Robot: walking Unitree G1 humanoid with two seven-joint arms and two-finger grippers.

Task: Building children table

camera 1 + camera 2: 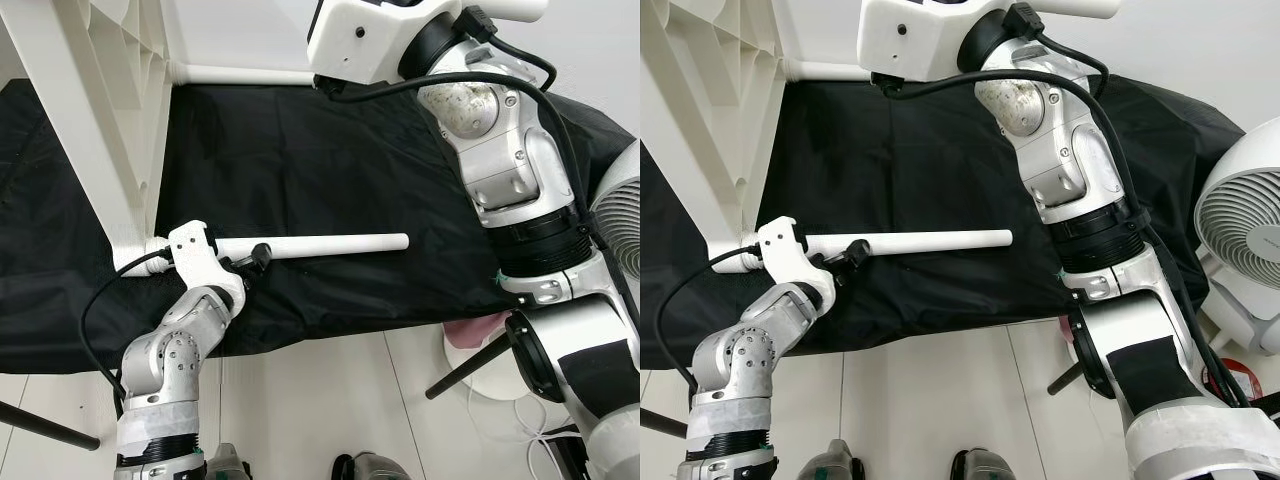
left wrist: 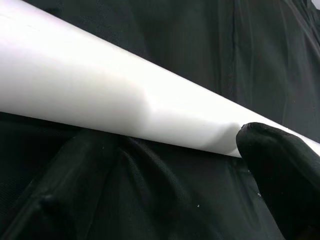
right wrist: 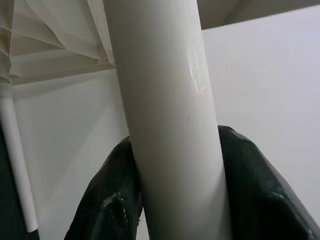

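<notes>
White plastic table leg (image 1: pixel 330 244) lies on the black cloth (image 1: pixel 330 150), one end at the upturned table frame (image 1: pixel 90 120), likely seating in its socket. Left pincer (image 1: pixel 255 258) is open at it near the frame; right pincer (image 3: pixel 175 200) clamps a second leg (image 3: pixel 165 100) beyond. Three legs counted, one fan (image 1: pixel 1245 250).
</notes>
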